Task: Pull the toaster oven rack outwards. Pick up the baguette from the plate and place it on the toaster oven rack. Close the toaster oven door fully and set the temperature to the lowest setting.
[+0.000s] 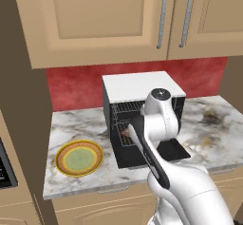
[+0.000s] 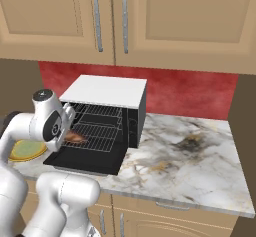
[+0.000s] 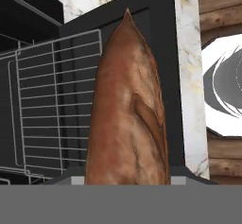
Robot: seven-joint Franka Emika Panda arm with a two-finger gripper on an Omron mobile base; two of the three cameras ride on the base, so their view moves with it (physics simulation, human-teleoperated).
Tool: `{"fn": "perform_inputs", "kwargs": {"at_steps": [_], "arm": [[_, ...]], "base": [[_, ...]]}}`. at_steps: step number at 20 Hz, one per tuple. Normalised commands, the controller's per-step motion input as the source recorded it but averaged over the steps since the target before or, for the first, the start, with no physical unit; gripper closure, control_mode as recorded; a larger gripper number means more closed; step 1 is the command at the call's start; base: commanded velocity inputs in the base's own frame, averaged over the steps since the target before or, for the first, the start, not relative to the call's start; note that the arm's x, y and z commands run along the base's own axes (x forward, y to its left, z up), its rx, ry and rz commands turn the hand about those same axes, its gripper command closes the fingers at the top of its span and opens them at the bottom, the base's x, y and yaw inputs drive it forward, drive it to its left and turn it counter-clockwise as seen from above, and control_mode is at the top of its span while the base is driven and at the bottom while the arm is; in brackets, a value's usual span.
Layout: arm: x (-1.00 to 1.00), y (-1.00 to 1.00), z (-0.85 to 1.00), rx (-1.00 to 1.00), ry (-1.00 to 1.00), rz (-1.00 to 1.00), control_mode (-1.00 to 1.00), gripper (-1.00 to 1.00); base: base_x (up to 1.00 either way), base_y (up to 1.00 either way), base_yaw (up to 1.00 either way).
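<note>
Hand view is showing the small elongated brown baguette (image 3: 126, 109) filling the middle, pinched in the hand (image 3: 126, 181) and hanging over the thin grey wire rack (image 3: 52, 100) and the lowered black door panel (image 3: 160, 24). Right base view is showing the boxy black toaster oven with its flat white top (image 2: 107, 91) standing open on the marbled tabletop (image 2: 190, 156), the loaf reaching the rack's near left part. Left base view is showing the round yellow-rimmed plate with a pale green centre (image 1: 79, 158) lying bare, left of the oven.
</note>
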Motion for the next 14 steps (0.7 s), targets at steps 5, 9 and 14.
{"fn": "perform_inputs", "kwargs": {"at_steps": [5,9,14], "arm": [[0.36,-0.09,0.0,0.0,0.0,0.06,-1.0,1.0],[0.2,-0.08,-0.04,-0.03,0.0,0.05,-1.0,1.0],[0.09,-0.07,-0.1,-0.06,0.0,0.02,-1.0,1.0]], "base": [[0.0,0.0,0.0],[0.0,0.0,0.0],[0.0,0.0,0.0]]}}
